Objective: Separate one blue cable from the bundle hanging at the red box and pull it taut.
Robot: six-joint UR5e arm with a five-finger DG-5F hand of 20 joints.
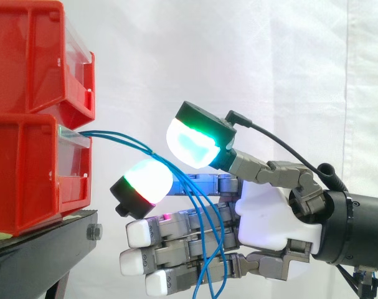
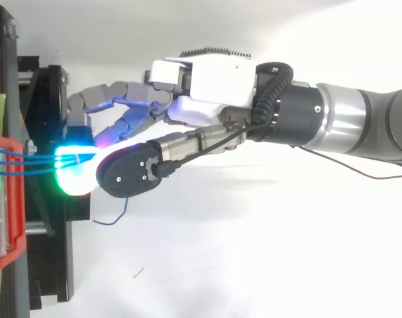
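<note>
Behind everything hangs a big white curtain (image 1: 269,62). On the left of the side view two red bins are stacked, the upper red bin (image 1: 27,56) right on top of the lower red bin (image 1: 20,174). They sit on a black stand (image 1: 39,249).

My arm (image 2: 359,122) comes in from the right. At its end is my hand (image 1: 269,215), with its white palm turned toward the bins. It is near the bins but not touching them.

The blue cables (image 1: 131,143) come out of the front of the lower red bin. They run across the gap to my hand. There they go between my thumb pad (image 1: 192,144) and one finger pad (image 1: 148,180). Those two pads glow green and white, and they are still apart, with the cables between them. A few strands are there, not just one.

Past the pads the cables drop down in front of my palm and hang loose. My other fingers (image 1: 170,248) lie below, straight out toward the stand, and hold nothing.

From above, one loose blue end (image 2: 121,213) curls just beside my thumb.

A small bolt (image 1: 94,232) sits on the corner of the stand.
</note>
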